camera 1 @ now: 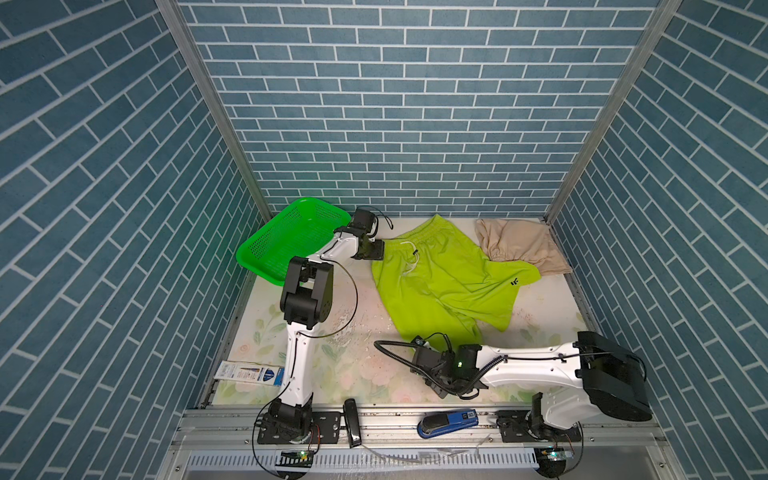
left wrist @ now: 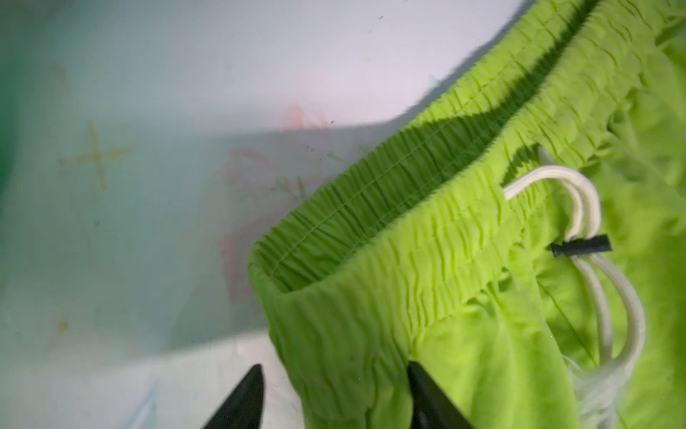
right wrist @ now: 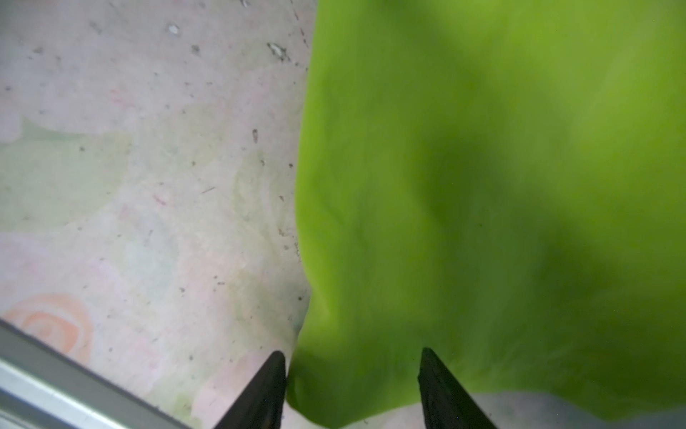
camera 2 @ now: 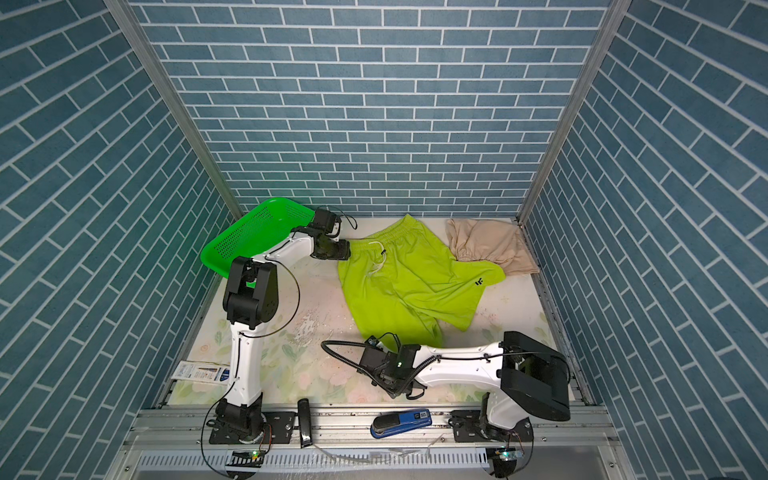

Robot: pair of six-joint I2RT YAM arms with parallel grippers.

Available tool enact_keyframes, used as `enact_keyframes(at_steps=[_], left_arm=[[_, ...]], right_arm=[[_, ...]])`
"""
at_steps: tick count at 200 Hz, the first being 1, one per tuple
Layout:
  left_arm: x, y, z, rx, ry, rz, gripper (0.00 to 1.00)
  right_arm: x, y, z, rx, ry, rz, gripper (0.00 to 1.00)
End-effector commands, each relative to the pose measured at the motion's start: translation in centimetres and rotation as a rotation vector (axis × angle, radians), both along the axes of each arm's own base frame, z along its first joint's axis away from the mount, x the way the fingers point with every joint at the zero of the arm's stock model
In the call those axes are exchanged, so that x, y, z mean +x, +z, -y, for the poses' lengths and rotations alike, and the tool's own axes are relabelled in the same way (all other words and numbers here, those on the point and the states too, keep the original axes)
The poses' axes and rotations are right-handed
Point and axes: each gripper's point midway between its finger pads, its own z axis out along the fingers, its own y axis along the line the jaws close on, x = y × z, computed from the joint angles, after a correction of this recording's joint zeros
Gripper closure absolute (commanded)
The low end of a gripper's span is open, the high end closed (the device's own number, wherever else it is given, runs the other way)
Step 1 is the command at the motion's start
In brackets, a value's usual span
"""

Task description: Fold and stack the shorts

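Green perforated basket (camera 1: 266, 241), far left, tilted against the side wall; both pairs of shorts lie outside it on the floral table (camera 1: 332, 332). Left gripper (left wrist: 334, 371) is at the waistband corner of the lime green shorts (camera 1: 444, 282): jaws apart, straddling the elastic, with a sliver of table showing beside one fingertip, so not clamped. White drawstring (left wrist: 590, 208) lies loose on the front. The shorts are spread flat mid-table. Right gripper (right wrist: 350, 356) is at the near leg hem, cloth filling the gap between the jaws; they do not pinch it yet. Beige shorts (camera 1: 519, 245) are crumpled in the far right corner, partly under the lime leg with the black label (camera 1: 515, 282)
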Motion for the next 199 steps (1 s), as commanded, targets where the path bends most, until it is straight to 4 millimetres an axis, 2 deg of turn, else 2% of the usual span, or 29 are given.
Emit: enact_keyframes(at_steps=[1, 43, 72, 92, 98, 114, 131, 165, 199], left_arm=[[-0.7, -1.3, -0.2, 0.032, -0.024, -0.054, 0.64], [-1.3, -0.9, -2.0, 0.119, -0.016, -0.072, 0.71], [-1.8, -0.3, -2.8, 0.149, -0.006, -0.088, 0.84], [-2.2, 0.3, -3.7, 0.199, 0.008, -0.111, 0.88], [-2.4, 0.6, -4.2, 0.225, 0.015, -0.124, 0.93], [-3.0, 1.9, -5.4, 0.296, 0.018, -0.159, 1.0], [-3.7, 3.9, -6.7, 0.372, 0.023, -0.178, 1.0], [-6.3, 8.0, -8.9, 0.445, 0.036, -0.183, 1.0], [-9.5, 10.9, -11.3, 0.494, 0.048, -0.205, 1.0]], right_arm=[[0.1, -1.5, 0.5, -0.002, -0.034, 0.01, 0.47], [-1.1, -2.1, 0.1, 0.036, 0.021, -0.045, 0.61], [-1.3, -1.7, 0.1, -0.013, 0.062, -0.055, 1.0], [-1.3, 0.3, -0.3, -0.009, 0.084, -0.049, 1.0], [-1.4, 1.2, -0.5, 0.002, 0.094, -0.046, 1.0], [-1.7, 3.5, -0.8, 0.001, 0.142, -0.007, 1.0], [-2.6, 5.3, -1.3, -0.029, 0.209, 0.023, 1.0], [-5.5, 7.4, -3.7, 0.002, 0.332, 0.009, 1.0], [-6.5, 10.1, -4.0, 0.025, 0.379, 0.025, 1.0]])
